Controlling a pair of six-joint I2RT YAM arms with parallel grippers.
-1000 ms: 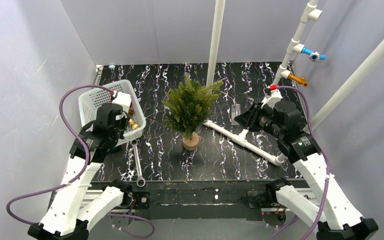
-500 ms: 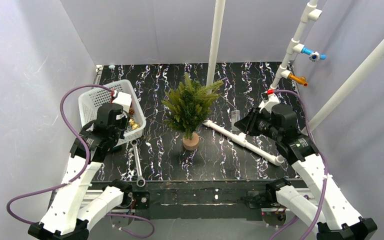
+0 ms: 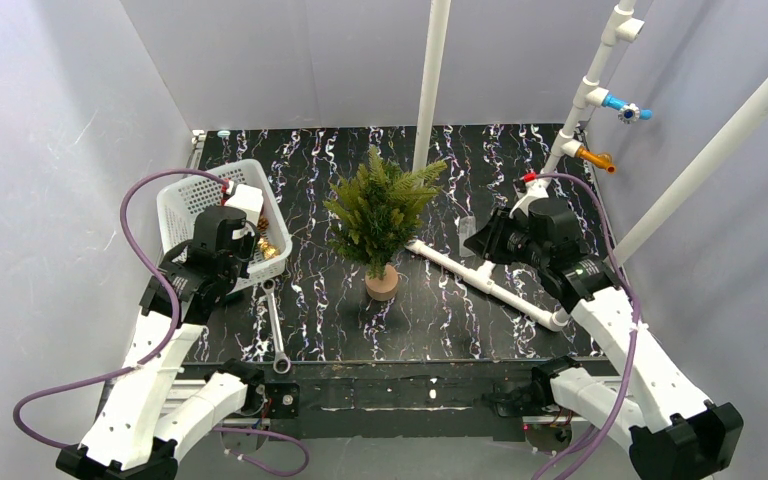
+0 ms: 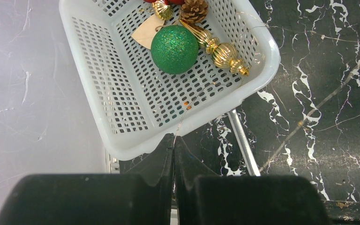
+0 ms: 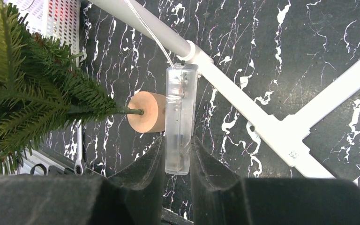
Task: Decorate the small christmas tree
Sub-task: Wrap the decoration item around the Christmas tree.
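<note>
Likely stringing lights: left gripper (image 4: 173,140) is pinched shut on the wire (image 4: 304,123) beside the basket (image 4: 268,47); right gripper (image 5: 177,154) clamps the battery box (image 5: 180,108) right of the tree (image 3: 380,215). The next move calls for draping the wire over the branches.

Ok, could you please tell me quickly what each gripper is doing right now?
Left gripper: closed, pinching a thin wire.
Right gripper: closed on a clear plastic box.
</note>
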